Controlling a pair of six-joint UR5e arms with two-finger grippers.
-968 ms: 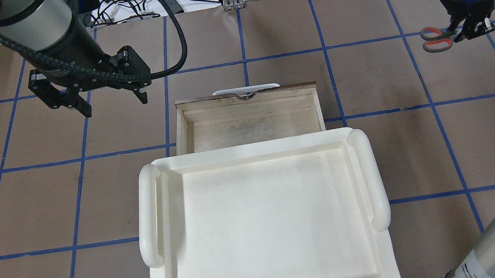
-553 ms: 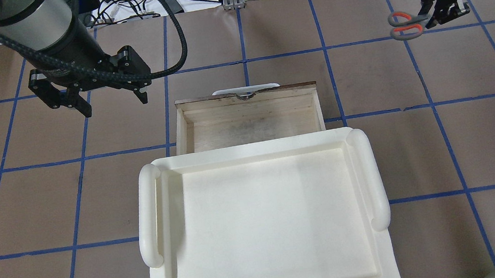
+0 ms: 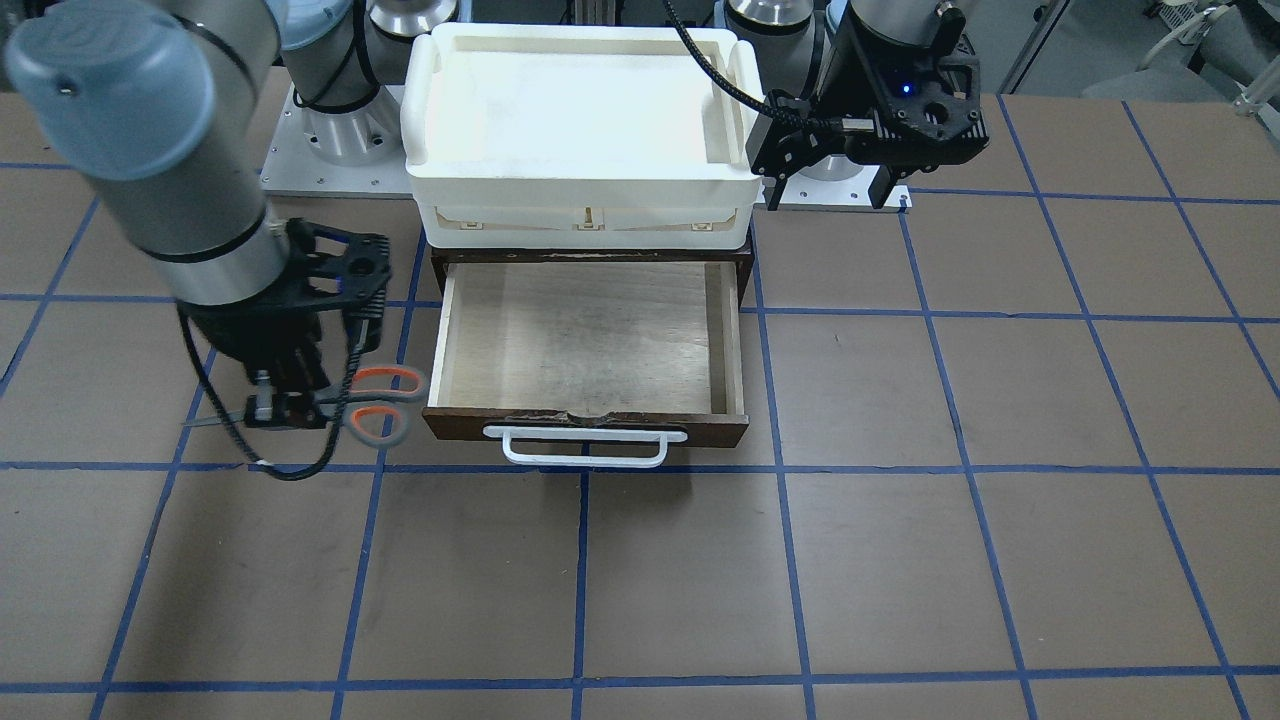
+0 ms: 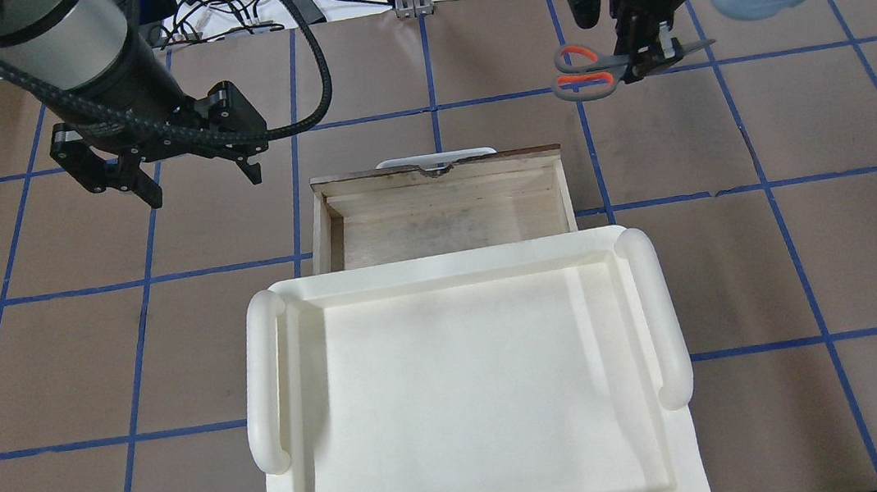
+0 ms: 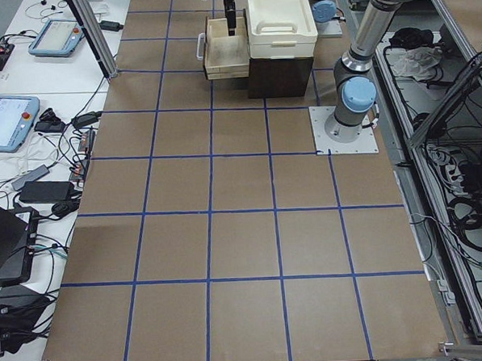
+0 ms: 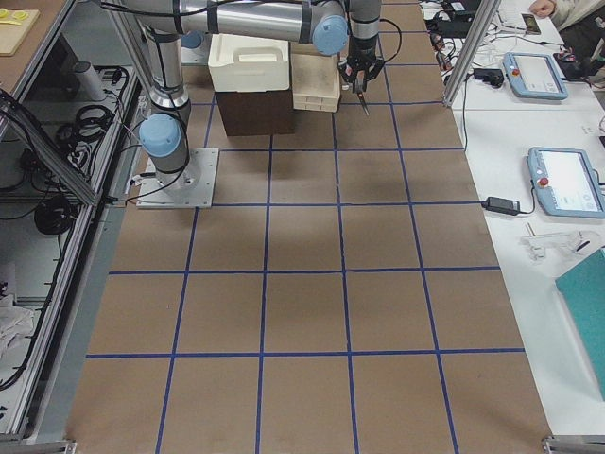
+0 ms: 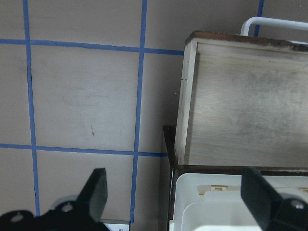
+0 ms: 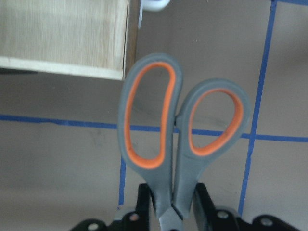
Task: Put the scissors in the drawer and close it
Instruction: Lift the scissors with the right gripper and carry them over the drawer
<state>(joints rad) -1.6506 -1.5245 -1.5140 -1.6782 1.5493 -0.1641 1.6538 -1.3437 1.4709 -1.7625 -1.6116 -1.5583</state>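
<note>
Matt grey plastic loops lined orange on the scissors [image 8: 174, 159], blades bare metal, drawer [image 3: 585, 335] of pale smudged plywood inside, dark brown wood front with rough chipped top edge, smooth white handle [image 3: 585, 460], smooth white plastic tray [image 4: 471, 391], matt brown counter [image 3: 900, 560]

The left arm [image 4: 77, 48] and right arm [image 3: 170, 200] are formed of silver tubes capped with pale blue-grey joint covers [image 3: 95, 65]. A black braided cable [image 4: 319, 70] is looped off the left arm. Black housings and black fingers [image 7: 96, 190] are carried at both wrists, each marked by a small blue light [image 3: 906, 88]. A thin black cable [image 3: 300, 472] is hung beneath the right wrist.
</note>
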